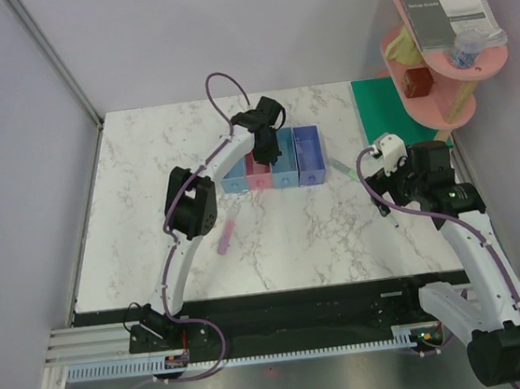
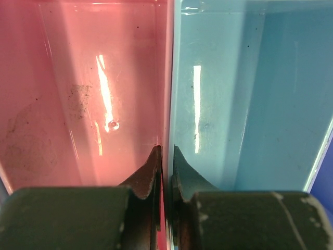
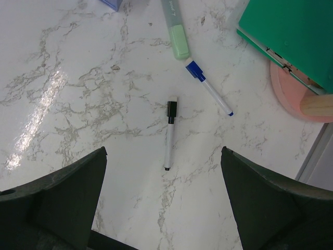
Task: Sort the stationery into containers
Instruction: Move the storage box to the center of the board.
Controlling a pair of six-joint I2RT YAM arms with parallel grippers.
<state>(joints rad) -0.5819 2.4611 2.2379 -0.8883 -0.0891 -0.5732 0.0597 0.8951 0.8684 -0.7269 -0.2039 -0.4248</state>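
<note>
Right gripper [image 3: 164, 152], fingers spread wide, hovers over a black-capped pen [image 3: 169, 135] on the marble table [image 3: 78, 78]. The pen lies centred between the fingers, its length crossing their closing line. Left gripper [image 2: 165, 156], pressed together, is at the wall between the pink and light-blue bins.

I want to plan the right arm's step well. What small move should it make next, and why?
Probably lower the right gripper straight down onto the black-capped pen. Its fingers stand wide open above the marble table, they hold nothing, and the pen lies loose roughly midway between them.
</note>
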